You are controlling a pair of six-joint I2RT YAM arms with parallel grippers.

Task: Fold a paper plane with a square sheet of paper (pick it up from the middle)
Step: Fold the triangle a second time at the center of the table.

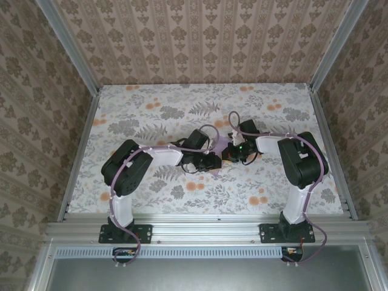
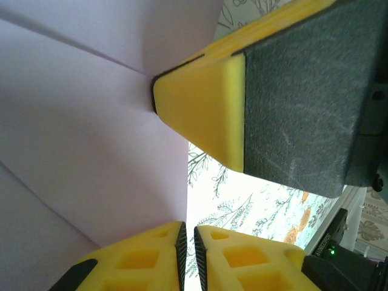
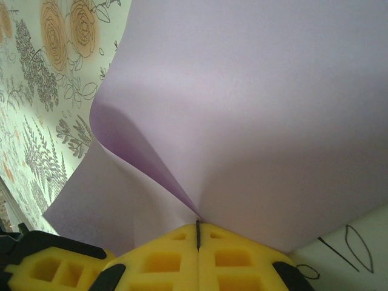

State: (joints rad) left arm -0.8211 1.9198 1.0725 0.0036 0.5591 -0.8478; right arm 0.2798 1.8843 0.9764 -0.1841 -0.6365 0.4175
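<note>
The lavender sheet of paper (image 1: 219,145) sits at the middle of the table, between the two grippers. My right gripper (image 3: 197,223) is shut on a raised fold of the sheet (image 3: 254,109), which curls up and away from the pinch. In the left wrist view the sheet (image 2: 79,133) shows straight creases, and a yellow finger of the right gripper (image 2: 206,115) presses on it. My left gripper (image 2: 188,228) stands at the sheet's edge with its jaws a narrow slit apart. Only tabletop shows through that slit. From above, the left gripper (image 1: 213,162) and right gripper (image 1: 227,151) nearly touch.
The floral tabletop (image 1: 182,103) extends all round the grippers. Aluminium rails (image 1: 79,151) line its left and right sides, and patterned walls rise behind them. A metal beam (image 1: 206,227) carries both arm bases at the near edge.
</note>
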